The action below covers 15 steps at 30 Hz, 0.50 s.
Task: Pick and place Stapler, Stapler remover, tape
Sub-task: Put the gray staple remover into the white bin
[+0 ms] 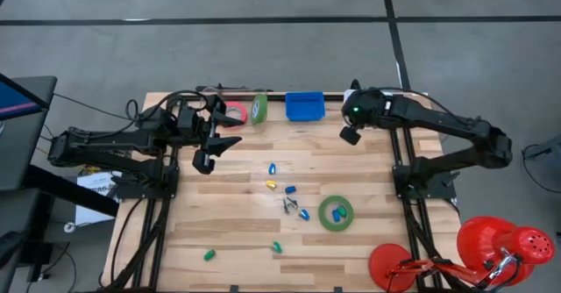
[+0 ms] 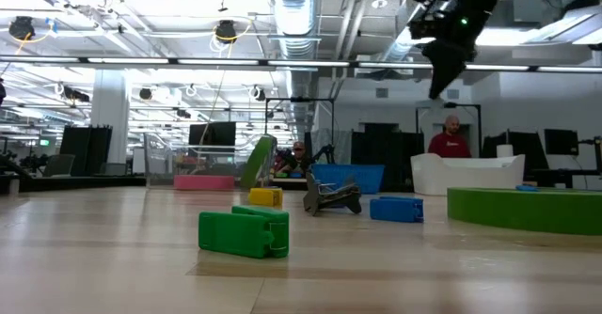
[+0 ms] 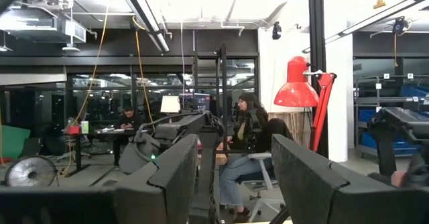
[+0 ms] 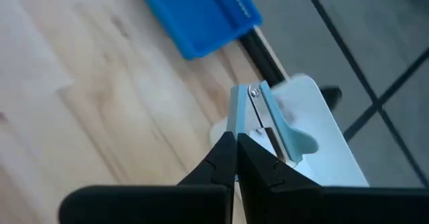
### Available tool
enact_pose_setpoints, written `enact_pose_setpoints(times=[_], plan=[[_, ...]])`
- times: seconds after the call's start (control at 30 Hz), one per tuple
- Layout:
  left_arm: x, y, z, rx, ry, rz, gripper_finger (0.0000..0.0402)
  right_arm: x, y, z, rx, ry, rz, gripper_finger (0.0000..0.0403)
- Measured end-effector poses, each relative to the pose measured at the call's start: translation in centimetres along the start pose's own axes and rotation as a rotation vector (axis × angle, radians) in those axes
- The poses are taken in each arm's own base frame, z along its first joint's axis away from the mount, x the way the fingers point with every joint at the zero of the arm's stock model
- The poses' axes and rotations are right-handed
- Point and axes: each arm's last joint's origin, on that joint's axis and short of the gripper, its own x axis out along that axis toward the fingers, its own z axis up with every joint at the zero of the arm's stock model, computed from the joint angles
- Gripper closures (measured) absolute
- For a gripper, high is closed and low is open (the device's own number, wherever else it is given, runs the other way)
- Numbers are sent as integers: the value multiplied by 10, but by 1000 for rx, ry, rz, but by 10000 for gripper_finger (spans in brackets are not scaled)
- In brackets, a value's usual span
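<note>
At the near side of the light wooden table [image 1: 219, 232] lie small green plastic pieces [image 1: 209, 255]. A little farther in, a flat green tape ring [image 1: 336, 213] lies flat. Next to it sit small blue pieces [image 1: 304, 214], a yellow piece [image 1: 271, 185] and a small dark metal staple remover [image 2: 331, 196].

At the far edge, a pink-red tape ring [image 1: 235, 114] and a second green tape ring [image 1: 259, 109] stand near a blue plastic tray [image 1: 304, 105].

The left gripper [image 1: 210, 140] hangs beside the pink-red ring. Its fingers [image 3: 315, 180] are spread apart and hold nothing.

The right gripper [image 1: 350, 133] hangs near the blue tray, above a white bin [image 4: 295, 133]. Its fingers [image 4: 261, 167] are pressed together with a light-blue tool between them.
</note>
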Motion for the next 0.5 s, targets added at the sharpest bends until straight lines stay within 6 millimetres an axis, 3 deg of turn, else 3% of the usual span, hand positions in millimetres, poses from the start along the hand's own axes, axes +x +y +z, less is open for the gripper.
enact_pose_setpoints(times=[0.3, 0.5], plan=[[0, 0, 0, 0, 0, 0, 220, 8, -23, -25, 182, -7, -64, 403], [0, 0, 0, 0, 0, 0, 220, 12, -34, -29, 229, 2, -96, 403]])
